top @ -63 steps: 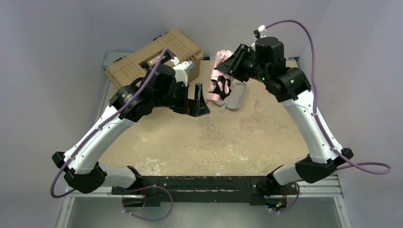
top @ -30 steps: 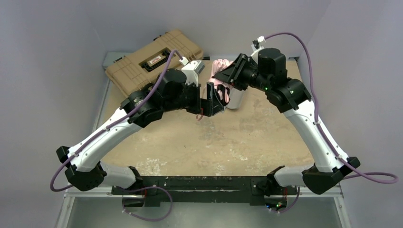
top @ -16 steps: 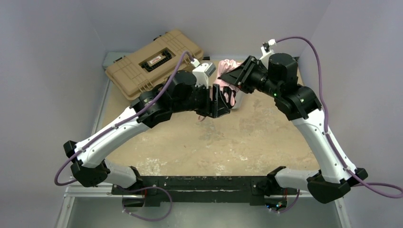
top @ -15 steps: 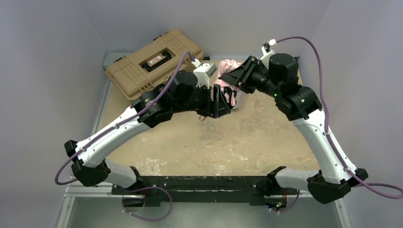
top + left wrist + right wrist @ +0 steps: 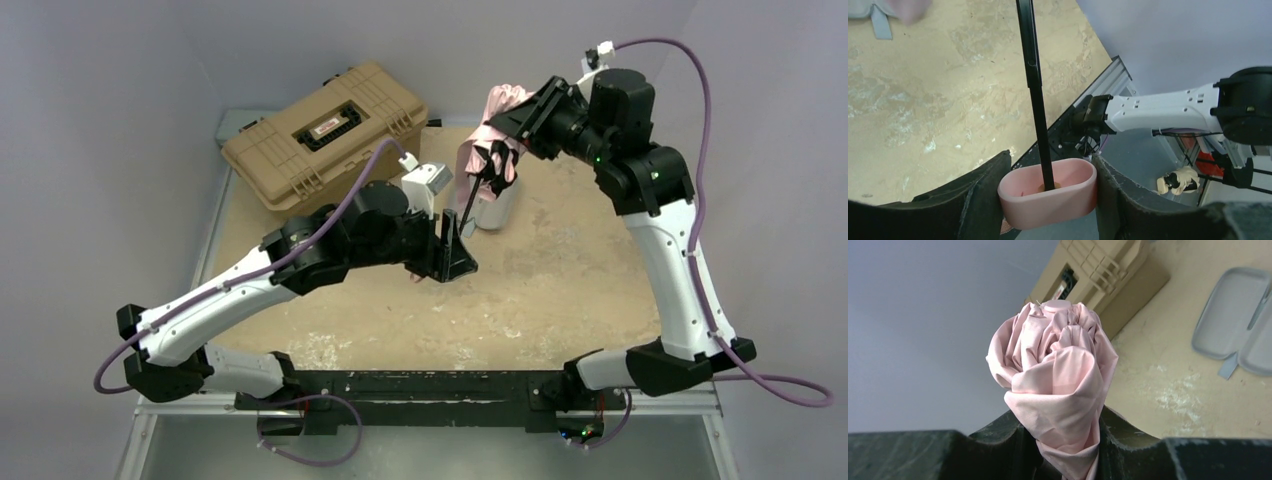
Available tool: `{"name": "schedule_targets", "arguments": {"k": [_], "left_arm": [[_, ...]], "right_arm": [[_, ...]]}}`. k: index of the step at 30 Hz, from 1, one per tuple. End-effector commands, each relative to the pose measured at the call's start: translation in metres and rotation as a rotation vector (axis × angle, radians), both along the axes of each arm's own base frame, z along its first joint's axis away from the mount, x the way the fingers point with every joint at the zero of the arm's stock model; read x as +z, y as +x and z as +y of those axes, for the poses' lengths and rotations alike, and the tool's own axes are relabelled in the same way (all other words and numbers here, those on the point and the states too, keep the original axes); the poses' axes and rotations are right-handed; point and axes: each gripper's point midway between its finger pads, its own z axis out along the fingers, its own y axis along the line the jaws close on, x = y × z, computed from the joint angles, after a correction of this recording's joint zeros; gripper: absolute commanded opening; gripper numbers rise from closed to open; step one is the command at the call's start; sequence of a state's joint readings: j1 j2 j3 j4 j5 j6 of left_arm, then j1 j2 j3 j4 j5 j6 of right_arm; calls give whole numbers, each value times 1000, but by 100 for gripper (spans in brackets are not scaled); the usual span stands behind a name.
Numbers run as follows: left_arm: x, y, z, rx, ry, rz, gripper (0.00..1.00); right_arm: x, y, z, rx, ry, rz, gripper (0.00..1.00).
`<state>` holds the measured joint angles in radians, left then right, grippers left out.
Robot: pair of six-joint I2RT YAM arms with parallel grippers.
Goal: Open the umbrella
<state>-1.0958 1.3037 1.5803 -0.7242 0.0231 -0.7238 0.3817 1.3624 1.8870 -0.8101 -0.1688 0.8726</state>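
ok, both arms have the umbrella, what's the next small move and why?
Probably pull the left fingers a bit farther from the right fingers. The left clamp the pink handle, the right hold the bundled canopy, and the black shaft between them may have more travel.

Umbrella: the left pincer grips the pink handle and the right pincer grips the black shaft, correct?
Not quite. The right pincer is shut on the bunched pink canopy, not the black shaft; the right wrist view shows it. The left pincer does grip the pink handle.
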Motion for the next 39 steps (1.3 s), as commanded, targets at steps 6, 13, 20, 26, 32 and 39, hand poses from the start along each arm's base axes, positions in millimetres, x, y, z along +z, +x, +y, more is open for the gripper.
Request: {"name": "schedule_targets", "arguments": {"k": [6, 13, 20, 26, 32, 39], "left_arm": [[-15, -44, 25, -53, 5, 84, 24], [37, -11, 44, 72, 25, -110, 100], [65, 24, 15, 57, 20, -184, 92], [36, 34, -28, -4, 46, -109, 72], [-1, 24, -32, -50, 88, -37, 1], [-28, -6, 5, -59, 76, 24, 0]], "right_arm": [[58, 15, -24, -36, 79, -155, 0], [25, -7, -17, 29, 93, -97, 0], [23, -24, -16, 56, 122, -88, 0], [39, -27, -17, 53, 135, -111, 0], [57, -9, -27, 3, 76, -163, 0], [86, 49, -68, -123, 135, -201, 0]]}}
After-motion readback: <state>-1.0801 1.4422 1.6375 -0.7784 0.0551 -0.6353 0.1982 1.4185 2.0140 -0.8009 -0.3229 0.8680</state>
